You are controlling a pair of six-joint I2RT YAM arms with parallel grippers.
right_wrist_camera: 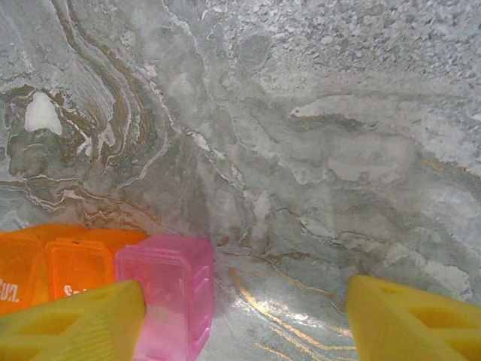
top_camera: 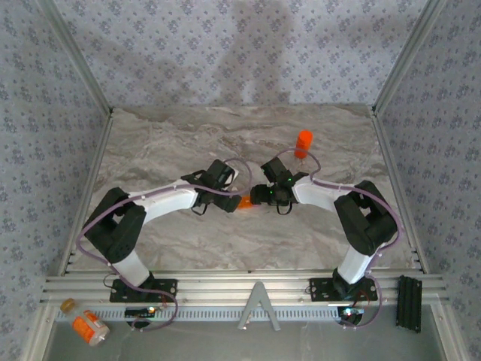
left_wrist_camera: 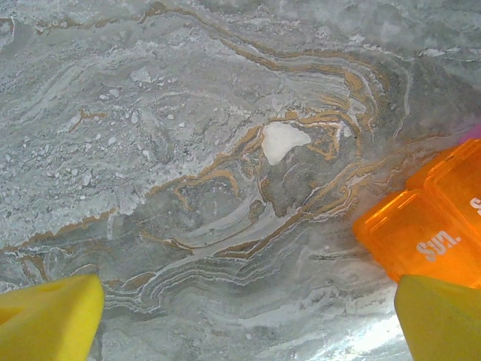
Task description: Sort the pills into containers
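1. A labelled bottle (top_camera: pixel 90 327) lies on its side at the far left, off the table (top_camera: pixel 188 143), in front of the arm bases. It is not one of the containers.
2. The left gripper (left_wrist_camera: pixel 244 320) hangs low over bare marble with its jaws spread wide and nothing between them. The box sits just beside the finger (left_wrist_camera: pixel 440 316) at the right of its wrist view.
3. The box (top_camera: pixel 246 201) lies flat on the table, mid-scene, between the two grippers. It is a translucent orange row of lidded cells with white day lettering, "Sun." on one, and a pink end (right_wrist_camera: pixel 169 289) towards the right gripper. The lids look shut, and I cannot tell what is inside.
4. The right gripper (right_wrist_camera: pixel 240 320) has its jaws apart and grips nothing. The pink end lies just inside one finger (right_wrist_camera: pixel 71 323), and the other finger is well apart from it over bare table.
5. The bottle (top_camera: pixel 303 143) stands upright further back and to the right, well apart from both grippers. It is orange and its cap is on. It is too small to tell the contents.
6. Progress, as I judge it: no sorted pill can be confirmed. Both containers look closed and both grippers are empty. The white patch on the marble looks like veining, not a pill. Opening the containers and moving the pills seem to be left.
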